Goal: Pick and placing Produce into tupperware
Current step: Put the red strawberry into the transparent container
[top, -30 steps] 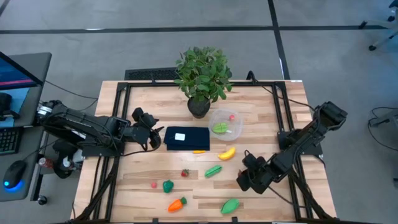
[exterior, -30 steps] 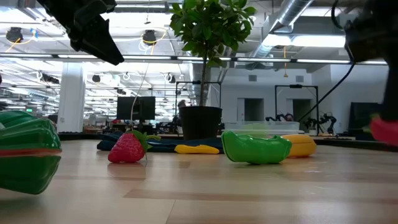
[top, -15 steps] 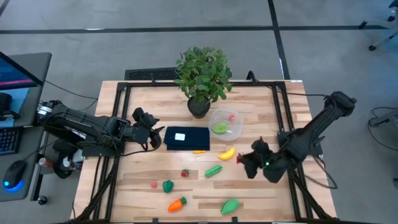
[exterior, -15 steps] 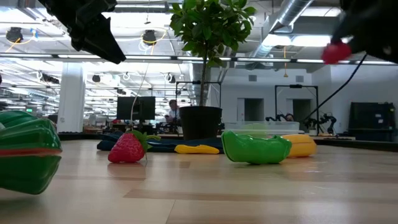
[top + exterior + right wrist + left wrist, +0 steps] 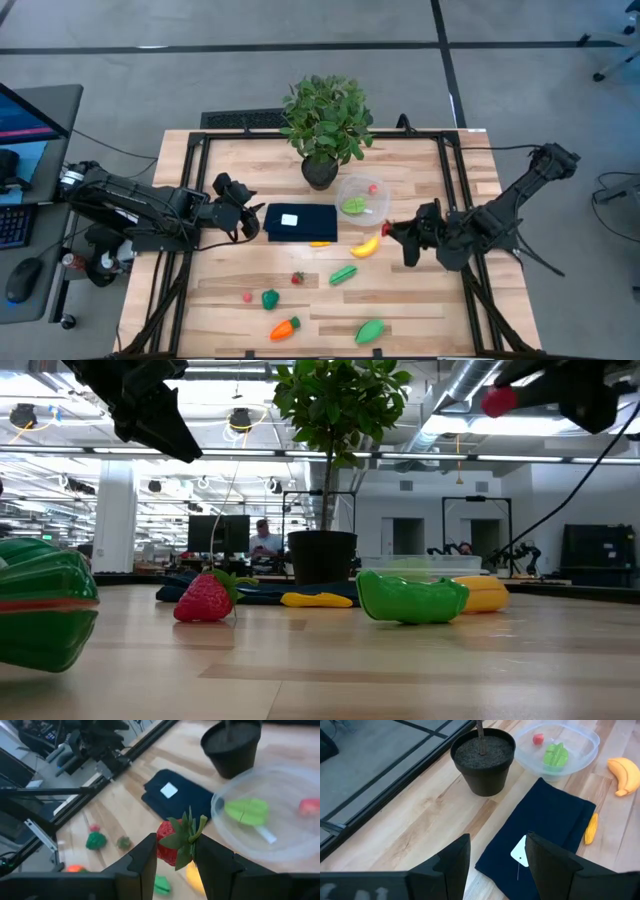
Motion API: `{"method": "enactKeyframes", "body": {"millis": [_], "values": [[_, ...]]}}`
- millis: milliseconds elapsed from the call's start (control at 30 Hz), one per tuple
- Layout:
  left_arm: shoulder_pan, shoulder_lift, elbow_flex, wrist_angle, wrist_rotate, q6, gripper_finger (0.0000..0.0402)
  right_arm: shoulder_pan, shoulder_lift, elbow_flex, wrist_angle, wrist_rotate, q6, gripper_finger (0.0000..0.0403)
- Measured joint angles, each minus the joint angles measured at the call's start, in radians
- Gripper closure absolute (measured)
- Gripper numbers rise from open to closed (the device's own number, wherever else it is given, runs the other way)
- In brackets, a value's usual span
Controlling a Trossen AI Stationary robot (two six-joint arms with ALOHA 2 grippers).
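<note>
right pincer (image 5: 389, 231) clamped on a red strawberry (image 5: 172, 844), held in the air off the desk (image 5: 440, 320), just beside the clear tupperware (image 5: 362, 198) and above the yellow banana (image 5: 366, 246). right wrist view: fingers (image 5: 141, 862) pinch the berry on both sides, green cap pointing toward the bowl. low view shows the berry (image 5: 498, 401) high up, well clear of the wood.

tupperware sits next to the potted plant (image 5: 323, 125) and already has a green piece (image 5: 354, 207) and a small red piece (image 5: 373, 187) inside.

left pincer (image 5: 252, 219) hangs at the near edge of the dark blue cloth (image 5: 300, 223) with the white label, fingers (image 5: 451, 862) apart, nothing between them.

rest of the produce lies loose on the desk: small orange piece (image 5: 320, 243) touching the cloth edge, green pod (image 5: 343, 274), second strawberry (image 5: 297, 279), tiny red berry (image 5: 247, 296), green pepper-like piece (image 5: 270, 298), carrot (image 5: 285, 327) with green top, green piece (image 5: 370, 331) near the front edge.

person seated at monitors (image 5: 262, 539) in the room behind, low view.
</note>
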Motion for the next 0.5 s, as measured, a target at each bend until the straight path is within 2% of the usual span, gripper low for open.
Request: {"method": "enactKeyframes", "body": {"millis": [267,500], "values": [[0.000,0.000,0.000,0.000,0.000,-0.010,0.0222,-0.103,-0.012,0.000,-0.013,0.000,-0.171,0.0282],[0.000,0.000,0.000,0.009,-0.001,-0.010,0.0222,-0.236,0.006,0.000,-0.095,0.000,-0.256,0.0282]]}}
